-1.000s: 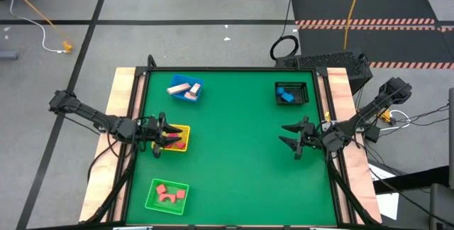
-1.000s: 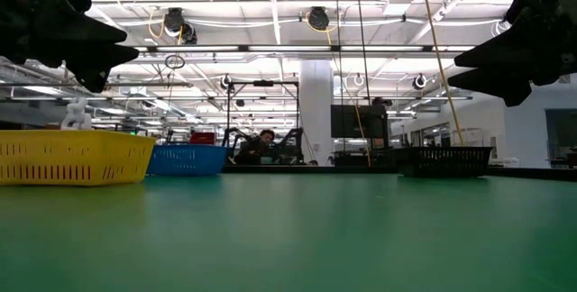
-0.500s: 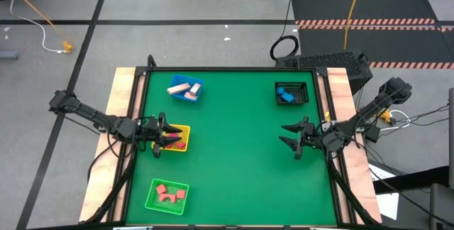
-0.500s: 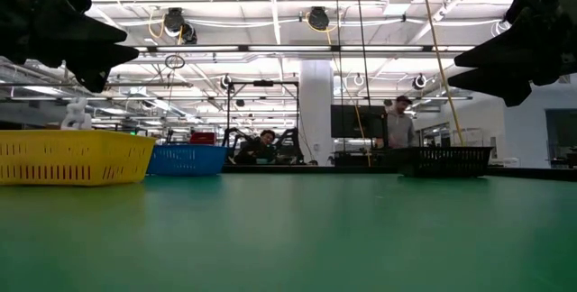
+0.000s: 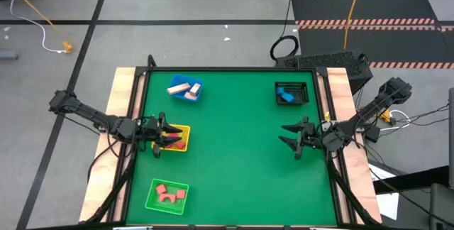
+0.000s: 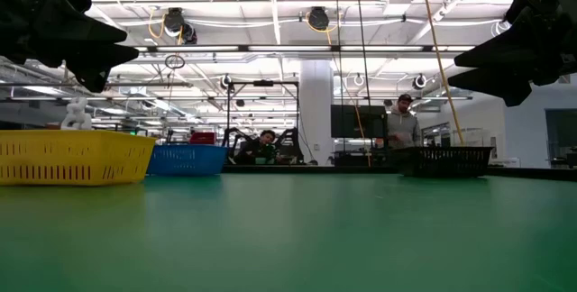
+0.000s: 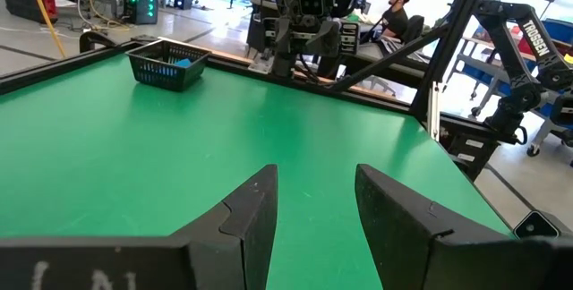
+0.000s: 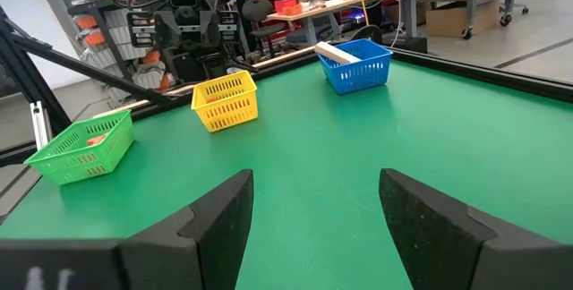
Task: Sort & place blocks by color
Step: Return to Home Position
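Every block lies in a container. Tan bars [image 5: 180,88] and a pink block [image 5: 192,94] rest in the blue tray [image 5: 197,84]. Red blocks [image 5: 177,143] sit in the yellow tray [image 5: 184,129], pinkish-red ones [image 5: 167,194] in the green tray [image 5: 152,200], and two blue blocks [image 5: 286,96] in the black mesh basket [image 5: 301,88]. My left gripper [image 5: 164,134] [image 7: 315,174] hovers open over the yellow tray's left part. My right gripper [image 5: 289,140] [image 8: 315,178] hangs open above bare mat near the table's right edge, holding nothing.
The green mat [image 5: 234,152] lies bare between the two grippers. The trays line the left side and the basket stands in the far right corner. Wooden borders [image 5: 122,88] run along the left and right edges. Beyond the table a person [image 6: 403,125] stands and another [image 6: 264,143] sits.
Both arms and all blocks have kept still. In the room beyond the table, a person has walked into the low view and now stands behind the black basket.
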